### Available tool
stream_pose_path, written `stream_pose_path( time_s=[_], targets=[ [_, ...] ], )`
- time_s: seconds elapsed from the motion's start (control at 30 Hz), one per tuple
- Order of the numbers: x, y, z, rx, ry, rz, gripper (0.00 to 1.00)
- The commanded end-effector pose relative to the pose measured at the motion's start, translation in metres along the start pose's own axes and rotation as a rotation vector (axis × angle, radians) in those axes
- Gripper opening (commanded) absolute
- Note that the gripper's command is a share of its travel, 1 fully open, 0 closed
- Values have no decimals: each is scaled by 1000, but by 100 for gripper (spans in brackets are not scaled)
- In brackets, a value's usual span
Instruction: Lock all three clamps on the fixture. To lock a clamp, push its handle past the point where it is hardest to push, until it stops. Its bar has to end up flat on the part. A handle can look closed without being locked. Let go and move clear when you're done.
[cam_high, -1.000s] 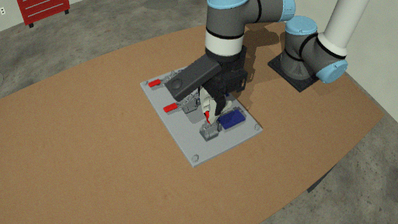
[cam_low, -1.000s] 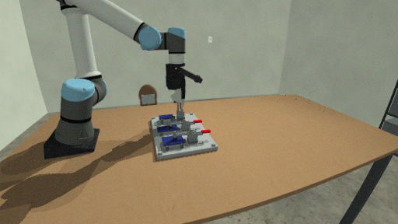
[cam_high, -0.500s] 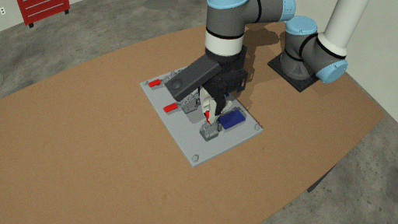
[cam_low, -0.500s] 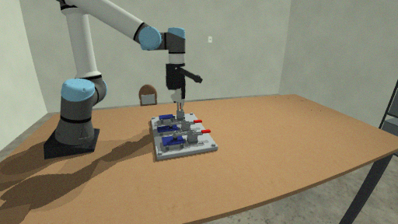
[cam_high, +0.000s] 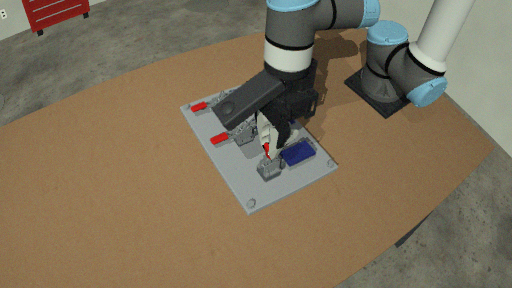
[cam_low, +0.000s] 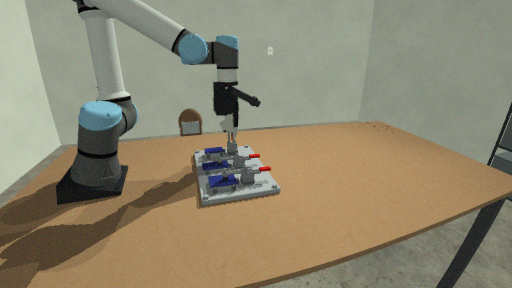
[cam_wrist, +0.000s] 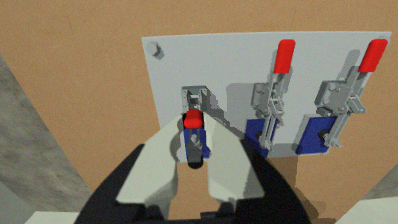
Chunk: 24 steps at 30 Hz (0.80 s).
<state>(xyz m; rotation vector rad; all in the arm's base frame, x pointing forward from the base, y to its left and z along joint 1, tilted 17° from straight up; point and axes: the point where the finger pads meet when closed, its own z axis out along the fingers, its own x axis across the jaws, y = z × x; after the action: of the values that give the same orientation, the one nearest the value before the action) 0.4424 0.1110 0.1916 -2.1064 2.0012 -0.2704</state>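
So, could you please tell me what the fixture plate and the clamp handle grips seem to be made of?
Fixture plate: likely matte metal, flat pale grey with corner bolts. Handle grips: probably plastic or rubber sleeves, uniform bright red, smooth and rounded. The gripper holds one upright.

The fixture plate (cam_high: 235, 172) lies on the table (cam_high: 125, 210), nearer the edge where the arm's base (cam_high: 377, 95) stands than the opposite edge. Three clamps sit in a row on the plate. The gripper (cam_wrist: 192, 137) hangs over the end clamp (cam_wrist: 194, 102), fingers either side of its upright handle (cam_wrist: 192, 120). The other two handles (cam_wrist: 285, 55) lie flat, pointing away from the base.
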Motion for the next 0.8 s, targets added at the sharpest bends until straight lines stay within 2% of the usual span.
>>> stream_pose_path(
  time_s=[0.0, 0.77],
  targets=[
    [0, 0, 0, 1, 0, 0, 0],
    [0, -8, 0, 2, 0, 0, 0]
  ],
)
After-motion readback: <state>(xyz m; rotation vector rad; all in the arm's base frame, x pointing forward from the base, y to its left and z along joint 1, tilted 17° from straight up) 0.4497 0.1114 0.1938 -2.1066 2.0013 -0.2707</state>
